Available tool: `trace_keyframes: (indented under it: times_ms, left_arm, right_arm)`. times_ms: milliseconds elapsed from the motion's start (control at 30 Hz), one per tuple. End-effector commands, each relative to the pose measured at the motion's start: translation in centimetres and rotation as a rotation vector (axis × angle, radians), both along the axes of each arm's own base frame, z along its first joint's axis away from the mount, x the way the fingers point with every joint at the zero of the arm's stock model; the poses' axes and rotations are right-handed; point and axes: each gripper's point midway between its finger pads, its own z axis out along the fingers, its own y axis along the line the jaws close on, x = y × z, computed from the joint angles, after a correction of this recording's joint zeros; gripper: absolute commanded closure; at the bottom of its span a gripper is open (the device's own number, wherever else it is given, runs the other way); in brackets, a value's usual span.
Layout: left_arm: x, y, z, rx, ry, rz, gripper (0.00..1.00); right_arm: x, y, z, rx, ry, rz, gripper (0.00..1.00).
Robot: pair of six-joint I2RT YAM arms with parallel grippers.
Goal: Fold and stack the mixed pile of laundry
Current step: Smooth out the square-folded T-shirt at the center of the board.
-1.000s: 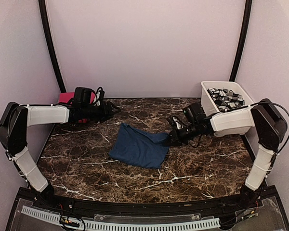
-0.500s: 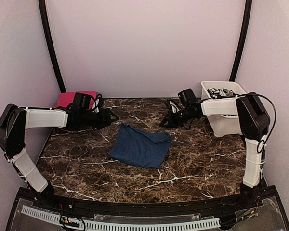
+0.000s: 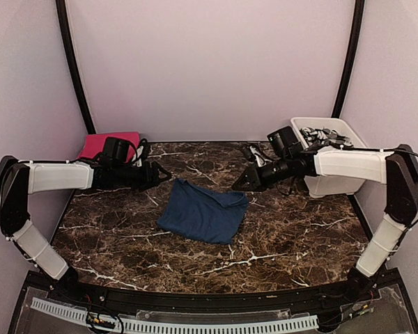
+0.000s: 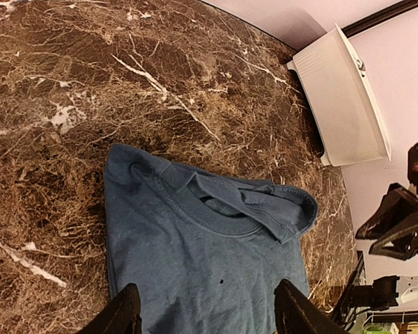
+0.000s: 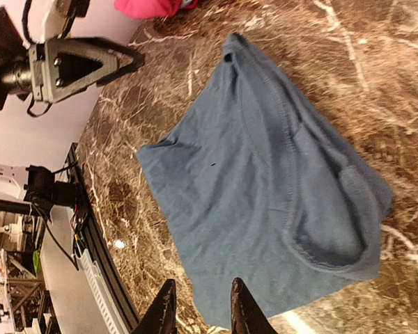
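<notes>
Top cam sits high behind the arm bases, looking down over the whole bench (image 3: 292, 229). Left wrist cam hangs low, facing right across the blue garment (image 4: 202, 264); right wrist cam faces left over it. All three share that garment.

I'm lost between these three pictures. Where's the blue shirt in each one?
Top view: blue shirt lies near the middle of the picture.
Left wrist: blue shirt fills the lower middle, collar uppermost.
Right wrist: blue shirt fills the centre, collar to the right.
Shared landmark: the brown marble table under it.
</notes>
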Motion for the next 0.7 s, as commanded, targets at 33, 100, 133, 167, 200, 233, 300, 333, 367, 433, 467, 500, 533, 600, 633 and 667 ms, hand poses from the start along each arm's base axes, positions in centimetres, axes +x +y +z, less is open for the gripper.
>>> trace_keyframes:
  times_ms: [33,100,133,167,200,233,300,333,367,433,467,500,533,600,633,667]
  left_arm:
    - [-0.8,-0.2,0.5,0.000,-0.014,-0.024,0.36]
    - [-0.8,-0.2,0.6,0.000,-0.018,-0.024,0.36]
    - [-0.8,-0.3,0.6,0.000,-0.017,-0.024,0.36]
    - [-0.8,-0.3,0.6,0.000,-0.018,-0.024,0.36]
    - [-0.8,-0.3,0.6,-0.001,-0.017,-0.025,0.36]
    - [-0.7,-0.3,0.6,0.000,-0.017,-0.024,0.36]
    - [-0.8,-0.2,0.4,0.002,-0.014,-0.022,0.36]
    - [-0.8,-0.2,0.4,0.001,-0.015,-0.023,0.36]
    - [-0.8,-0.2,0.3,0.001,-0.011,-0.022,0.36]
    - [-0.9,-0.2,0.2,0.001,-0.009,-0.019,0.36]
    - [-0.9,-0.1,0.1,0.002,-0.009,-0.018,0.36]
    - [-0.9,-0.1,0.0,0.004,-0.009,-0.017,0.36]
    - [-1.0,-0.1,0.0,0.007,-0.009,-0.018,0.36]
    - [-1.0,0.0,-0.2,0.012,-0.007,-0.018,0.36]
    - [-1.0,0.0,-0.3,0.014,-0.005,-0.019,0.36]
    - [-1.0,0.0,-0.3,0.015,-0.004,-0.018,0.36]
  right_arm:
    - [-3.8,1.9,-4.8,-0.046,0.102,0.073,0.73]
    - [-4.0,2.4,-6.0,-0.071,0.109,0.075,0.69]
    - [-4.0,2.6,-6.3,-0.075,0.105,0.074,0.67]
    - [-3.8,2.8,-6.6,-0.079,0.107,0.069,0.66]
    - [-3.6,2.9,-6.9,-0.082,0.108,0.067,0.65]
    - [-3.3,3.0,-7.3,-0.088,0.108,0.068,0.65]
    - [-2.6,3.2,-8.1,-0.108,0.102,0.054,0.64]
    - [-2.1,3.4,-8.4,-0.118,0.094,0.044,0.64]
    - [-1.5,3.5,-8.6,-0.127,0.087,0.034,0.64]
    - [-0.6,3.7,-9.6,-0.144,0.087,0.023,0.64]
    - [-0.1,3.8,-9.8,-0.151,0.084,0.013,0.64]
    - [0.4,3.8,-10.1,-0.157,0.081,0.002,0.65]
    - [1.0,3.8,-10.0,-0.157,0.076,-0.009,0.65]
    - [2.2,3.5,-9.8,-0.151,0.072,-0.036,0.65]
    - [2.8,3.2,-9.6,-0.146,0.067,-0.048,0.65]
    - [3.5,2.9,-9.4,-0.141,0.063,-0.061,0.65]
